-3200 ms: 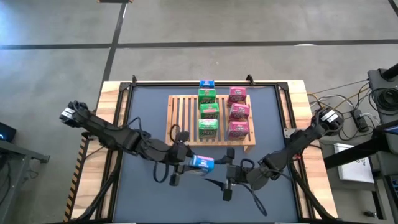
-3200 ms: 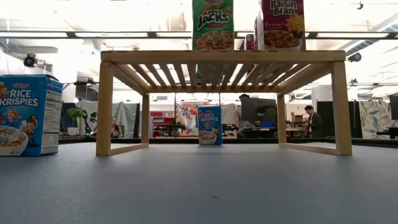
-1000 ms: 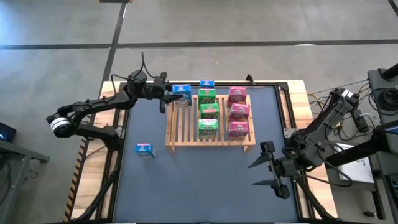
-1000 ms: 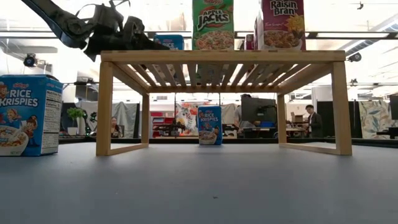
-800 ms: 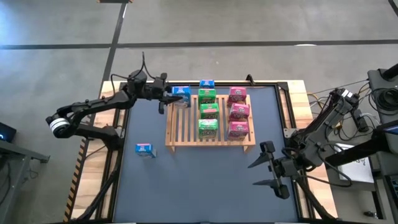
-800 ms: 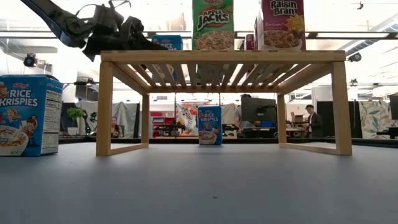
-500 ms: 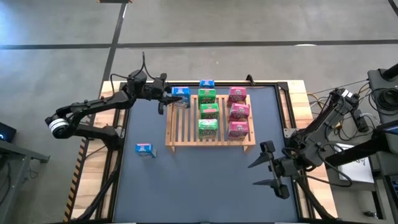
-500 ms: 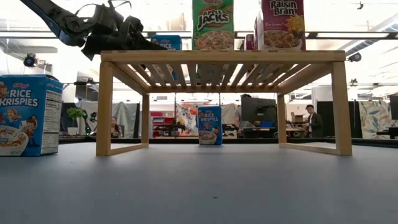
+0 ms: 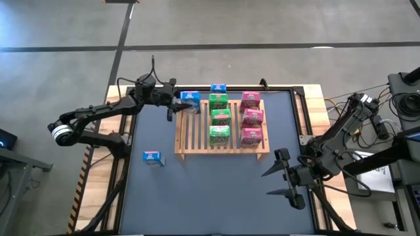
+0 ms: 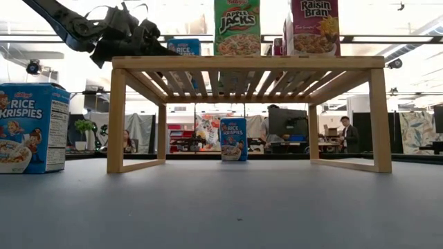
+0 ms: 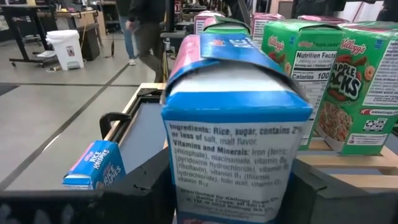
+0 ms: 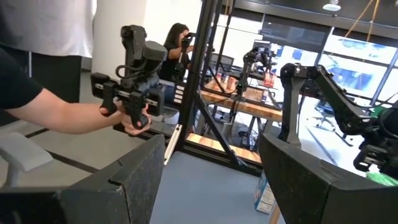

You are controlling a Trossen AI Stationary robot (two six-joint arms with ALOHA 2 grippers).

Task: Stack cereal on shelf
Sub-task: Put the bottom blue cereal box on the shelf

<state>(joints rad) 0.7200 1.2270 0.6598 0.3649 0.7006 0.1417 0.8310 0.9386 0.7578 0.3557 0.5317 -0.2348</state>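
Sitting at the upper left corner of the shelf in the high view is a blue box, with the left gripper right at its left side. The box stands tall between the fingers, and in the left wrist view it fills the middle of the frame. The fingers look like they are letting go, but I cannot tell for sure if they are off the box. Another blue box lies on the table, lower left, nearer the left arm. The right gripper waits at the lower right, its fingers spread wide and holding nothing. Green boxes and pink boxes fill two rows. The top blue box is partly hidden behind the green ones.
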